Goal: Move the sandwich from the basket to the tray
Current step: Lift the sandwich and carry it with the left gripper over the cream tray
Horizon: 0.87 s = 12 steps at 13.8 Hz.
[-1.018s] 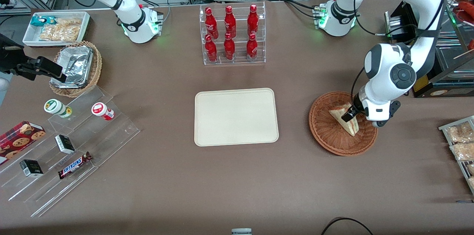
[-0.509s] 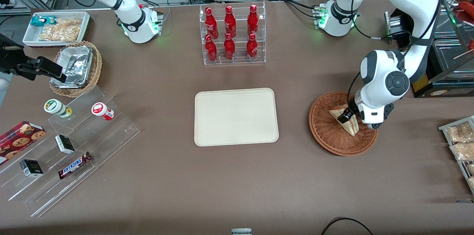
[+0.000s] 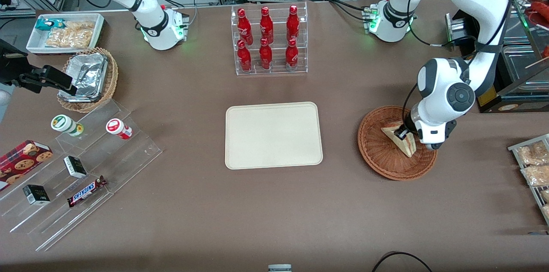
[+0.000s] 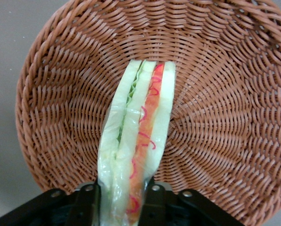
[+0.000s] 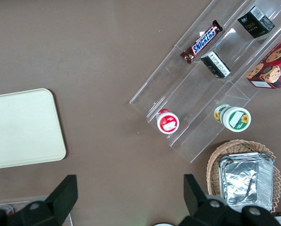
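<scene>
Item 1, gripper (image 4: 120, 200): the left wrist view alone shows the grasp. Two black fingers (image 4: 86, 200) stand closed against the flat faces of the sandwich (image 4: 136, 155), one on each side, narrowed to the wedge's thickness. In the front view the gripper (image 3: 403, 133) sits low inside the basket under the white wrist, and the contact itself is masked there.

Item 2, sandwich (image 3: 401, 140): pale bread wedge, standing on edge in the basket. The wrist view shows its cut edge with a green layer and a red-orange layer under clear wrap; the front view shows only a pale triangle with a thin red stripe.

Item 3, basket (image 3: 377, 152): round, reddish-brown wicker, at 3 o'clock from the tray, well apart from it. In the wrist view its weave (image 4: 216, 117) fills the picture around the sandwich.

Item 4, tray (image 3: 273, 134): cream, rectangular, at table centre. The right wrist view catches one rounded end of it (image 5: 22, 127).

Item 5, bottle rack (image 3: 269, 40): clear, holding six red bottles, at 12 o'clock from the tray, farther from the front camera.

Item 6, stepped clear stand (image 3: 77, 169): toward the parked arm's end, at 9 o'clock from the tray, carrying a Snickers bar (image 3: 87, 191).
</scene>
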{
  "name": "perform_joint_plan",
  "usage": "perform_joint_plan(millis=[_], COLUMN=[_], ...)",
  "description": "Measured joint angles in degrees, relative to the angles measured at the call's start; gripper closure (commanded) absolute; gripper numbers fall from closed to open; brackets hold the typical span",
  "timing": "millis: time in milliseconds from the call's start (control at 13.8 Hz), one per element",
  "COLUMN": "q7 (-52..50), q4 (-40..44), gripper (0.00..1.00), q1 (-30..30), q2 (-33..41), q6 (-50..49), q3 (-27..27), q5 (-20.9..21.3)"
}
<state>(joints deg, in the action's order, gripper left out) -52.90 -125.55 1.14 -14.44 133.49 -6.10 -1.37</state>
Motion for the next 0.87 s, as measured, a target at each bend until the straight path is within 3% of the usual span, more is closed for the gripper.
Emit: perform_joint_plan(millis=[364,873], q7=[8.3,17.7], q4=[9.9,16.6], gripper=[0.95,0.94], q1=[0.4,10.7], q2=[1.1,-1.4], q6=[-15.7,-16.6], q3=[-4.5,-7.0], q5=[0.0,0.0])
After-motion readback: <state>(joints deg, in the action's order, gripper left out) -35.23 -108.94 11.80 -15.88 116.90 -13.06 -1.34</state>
